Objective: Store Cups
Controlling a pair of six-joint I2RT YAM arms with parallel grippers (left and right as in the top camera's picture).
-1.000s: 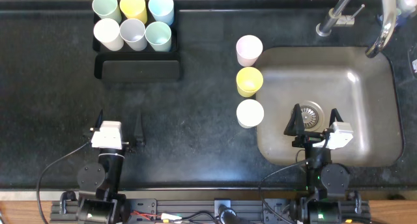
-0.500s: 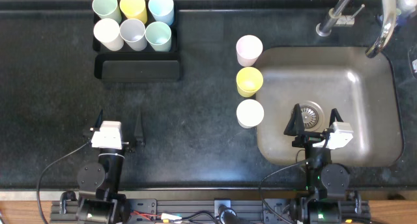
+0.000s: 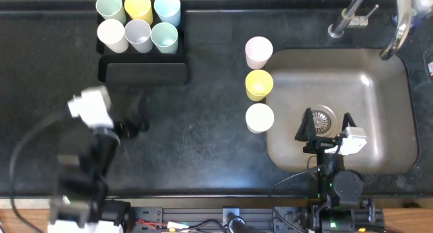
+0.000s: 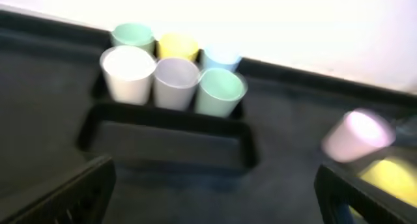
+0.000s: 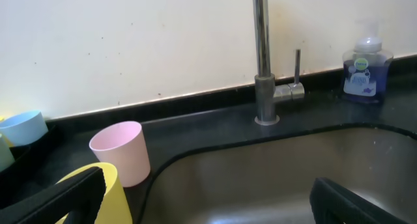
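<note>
Standing just ahead of the wide-spread, empty left gripper (image 4: 215, 175): black rectangular tray (image 4: 166, 114) holding six upright pastel plastic cups (image 4: 174, 83) (two rows of three). Sitting beyond the parted, empty right gripper (image 5: 208, 183), towards its left finger: pink plastic cup (image 5: 119, 152); yellow plastic cup (image 5: 116, 195) hiding partly behind that finger.

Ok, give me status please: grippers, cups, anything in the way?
Left gripper open, facing tray; right gripper open, over sink. Pink cup, yellow cup, white cup stand loose beside sink; six cups in tray. Nothing in the way.
</note>
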